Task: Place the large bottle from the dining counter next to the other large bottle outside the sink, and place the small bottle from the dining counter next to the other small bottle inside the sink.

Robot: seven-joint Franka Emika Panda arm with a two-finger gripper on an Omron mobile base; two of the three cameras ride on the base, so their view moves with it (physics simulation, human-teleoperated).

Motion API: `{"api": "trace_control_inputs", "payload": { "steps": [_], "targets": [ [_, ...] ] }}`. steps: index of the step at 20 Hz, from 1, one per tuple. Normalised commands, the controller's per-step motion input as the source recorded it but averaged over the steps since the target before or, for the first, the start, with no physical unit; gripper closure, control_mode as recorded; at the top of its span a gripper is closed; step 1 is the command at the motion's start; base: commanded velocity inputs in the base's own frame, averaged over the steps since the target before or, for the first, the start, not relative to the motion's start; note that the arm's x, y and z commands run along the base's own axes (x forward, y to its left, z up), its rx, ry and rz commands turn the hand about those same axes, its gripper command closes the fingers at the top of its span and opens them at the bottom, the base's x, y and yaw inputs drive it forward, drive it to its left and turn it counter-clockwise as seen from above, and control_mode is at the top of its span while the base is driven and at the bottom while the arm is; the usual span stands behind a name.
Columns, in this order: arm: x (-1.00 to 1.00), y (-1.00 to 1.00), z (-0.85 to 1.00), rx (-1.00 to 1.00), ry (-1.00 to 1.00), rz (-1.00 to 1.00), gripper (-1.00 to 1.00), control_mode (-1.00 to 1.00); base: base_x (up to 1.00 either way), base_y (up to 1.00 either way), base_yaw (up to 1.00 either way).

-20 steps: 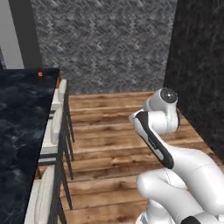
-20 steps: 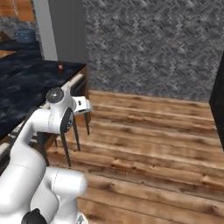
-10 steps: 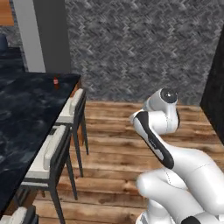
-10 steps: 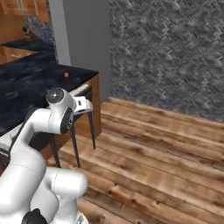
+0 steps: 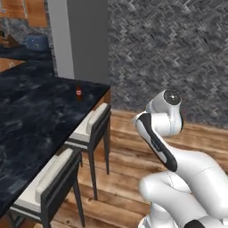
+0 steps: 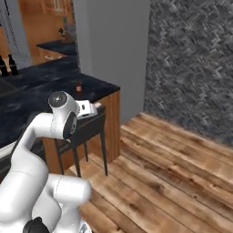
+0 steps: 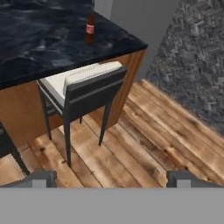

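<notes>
Amber glass catches the eye on the dining counter: the small bottle, red-labelled, stands upright near the counter's far corner, well apart from the arm. From the hand view it rises at the top of the frame on the black marbled stone, just beyond a pale-cushioned stool tucked against the wooden base. The gripper hangs over the plank floor with its jaws spread wide and nothing between them, its two dark fingertips showing at the bottom edge. A second stool sits nearer the camera in the left base view. Two tall dark bottles stand on a far counter at the left of the right base view. A grey pillar and a dark woven-textured wall close the room behind.
</notes>
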Motion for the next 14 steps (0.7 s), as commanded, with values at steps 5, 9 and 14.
{"api": "trace_control_inputs", "payload": {
  "steps": [5,9,14],
  "targets": [
    [0.00,0.00,0.00,0.00,0.00,0.00,-1.00,1.00,0.63,-0.60,0.45],
    [0.00,0.00,0.00,0.00,0.00,0.00,-1.00,1.00,0.63,-0.62,0.47],
    [0.00,0.00,0.00,0.00,0.00,0.00,-1.00,1.00,0.55,-0.63,0.46]
  ]
}}
